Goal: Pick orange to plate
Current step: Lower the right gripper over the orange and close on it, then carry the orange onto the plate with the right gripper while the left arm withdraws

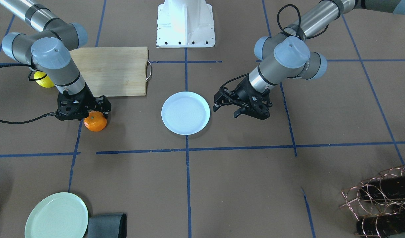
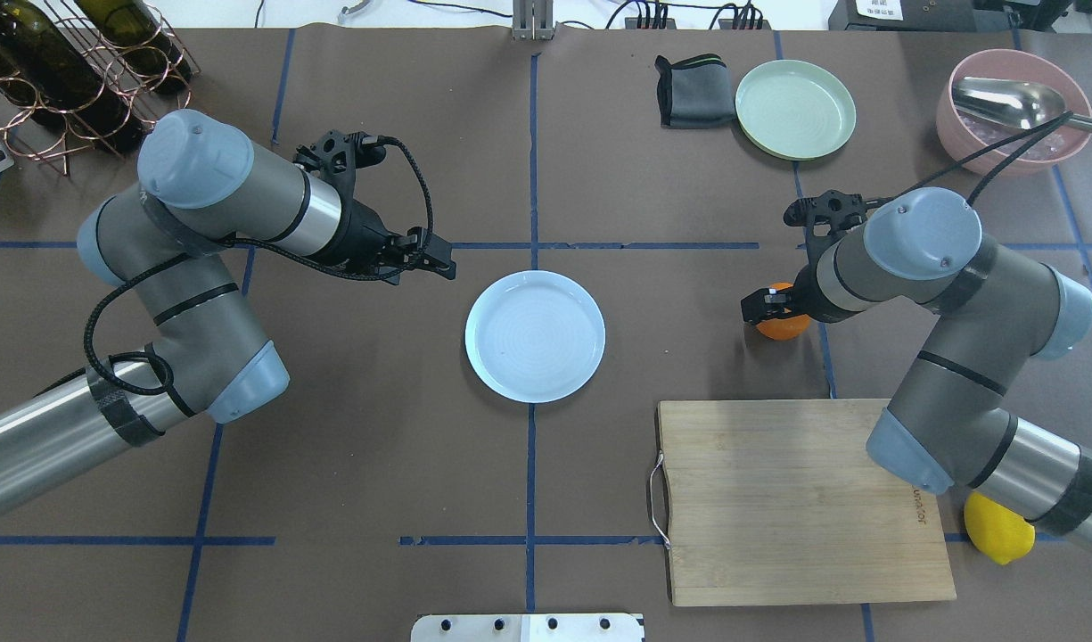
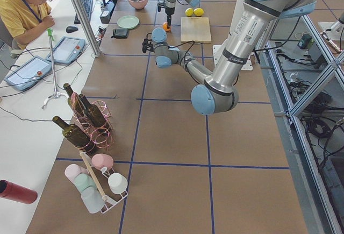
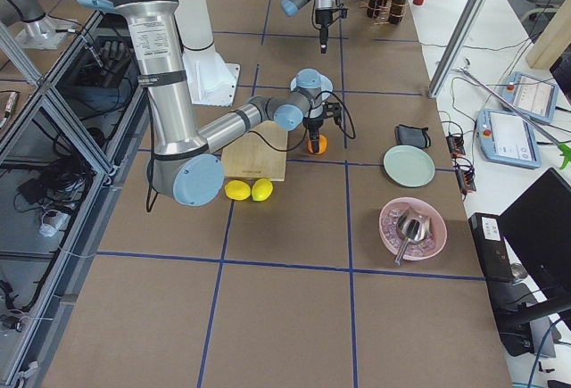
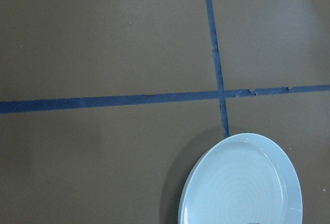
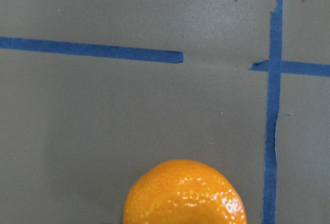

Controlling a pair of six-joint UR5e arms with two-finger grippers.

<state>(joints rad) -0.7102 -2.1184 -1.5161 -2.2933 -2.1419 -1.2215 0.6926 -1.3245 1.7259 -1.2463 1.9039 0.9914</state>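
The right gripper [image 1: 94,114] straddles the orange [image 1: 96,123]; whether it pinches yet cannot be told; an off-centre squeeze could roll the glossy fruit away, never reaching the plate [image 1: 185,113].

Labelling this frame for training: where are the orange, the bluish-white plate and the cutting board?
orange [image 1: 96,123], front-facing view, lower front skin.
plate [image 1: 185,113], front-facing view, bare centre.
cutting board [image 1: 113,71], front-facing view, bare wooden top.

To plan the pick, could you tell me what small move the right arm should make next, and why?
Probably close the right gripper firmly on the orange: its fingers seem to straddle the fruit, a firm grip is not evident, and it lies outside the plate.
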